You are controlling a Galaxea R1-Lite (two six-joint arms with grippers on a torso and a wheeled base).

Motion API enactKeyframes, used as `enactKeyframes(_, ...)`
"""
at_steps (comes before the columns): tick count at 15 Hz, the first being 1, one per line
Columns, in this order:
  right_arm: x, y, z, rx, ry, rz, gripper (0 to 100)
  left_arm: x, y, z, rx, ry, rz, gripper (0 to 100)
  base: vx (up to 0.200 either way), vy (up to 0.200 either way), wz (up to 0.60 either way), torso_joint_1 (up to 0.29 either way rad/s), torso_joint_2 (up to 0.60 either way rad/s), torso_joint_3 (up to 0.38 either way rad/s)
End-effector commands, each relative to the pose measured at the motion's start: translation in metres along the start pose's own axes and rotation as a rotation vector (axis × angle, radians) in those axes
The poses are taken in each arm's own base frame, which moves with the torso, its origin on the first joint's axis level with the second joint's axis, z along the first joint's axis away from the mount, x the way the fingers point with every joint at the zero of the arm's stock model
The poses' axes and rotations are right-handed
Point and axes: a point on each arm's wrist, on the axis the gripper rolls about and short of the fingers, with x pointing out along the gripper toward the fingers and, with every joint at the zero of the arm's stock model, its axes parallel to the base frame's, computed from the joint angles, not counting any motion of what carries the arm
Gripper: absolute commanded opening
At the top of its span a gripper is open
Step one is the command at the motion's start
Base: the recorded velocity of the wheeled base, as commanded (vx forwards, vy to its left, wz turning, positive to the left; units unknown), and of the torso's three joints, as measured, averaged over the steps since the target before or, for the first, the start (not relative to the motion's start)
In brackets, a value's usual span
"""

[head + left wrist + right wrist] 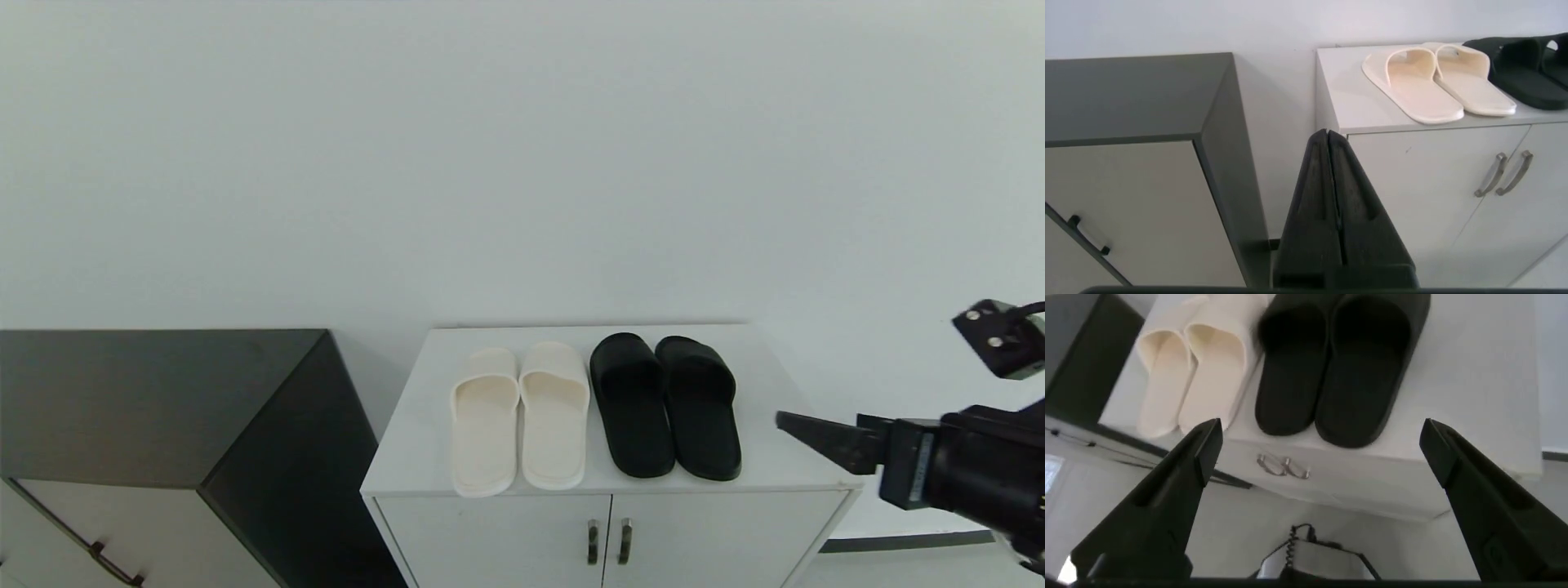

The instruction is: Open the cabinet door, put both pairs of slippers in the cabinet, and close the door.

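and here we are: the cream slippers (519,416) and the black slippers (665,404) sit side by side on top of the white cabinet (490,535), cream pair left, black pair right, toes toward the wall. both doors are closed, the two handles (608,541) meeting at the middle. the right gripper (1320,433) hovers off the cabinet's right front corner, fingers spread wide and empty. the left gripper (1328,139) hangs low out front, fingers pressed together, holding nothing. a dark cabinet (163,392) stands just left.
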Motion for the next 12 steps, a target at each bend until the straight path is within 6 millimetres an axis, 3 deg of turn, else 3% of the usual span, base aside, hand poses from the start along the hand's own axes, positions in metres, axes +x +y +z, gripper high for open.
enactKeyframes(1, 0.062, 0.027, -0.022, -0.034, 0.062, -0.061, 100, 0.0, 0.0, 0.0, 0.001, 0.003, 0.0, 0, 0.0, 0.0, 0.0, 0.0, 0.0, 0.0)
enactKeyframes(6, 0.138, 0.039, -0.044, -0.054, -0.017, -0.225, 100, 0.0, 0.0, 0.0, -0.004, 0.002, -0.001, 0, 0.0, 0.0, 0.0, 0.0, 0.0, 0.0)
enactKeyframes(12, 0.184, 0.048, -0.052, -0.052, -0.027, -0.248, 100, 0.0, 0.0, 0.0, -0.001, 0.002, 0.0, 0, 0.0, 0.0, 0.0, 0.0, 0.0, 0.0)
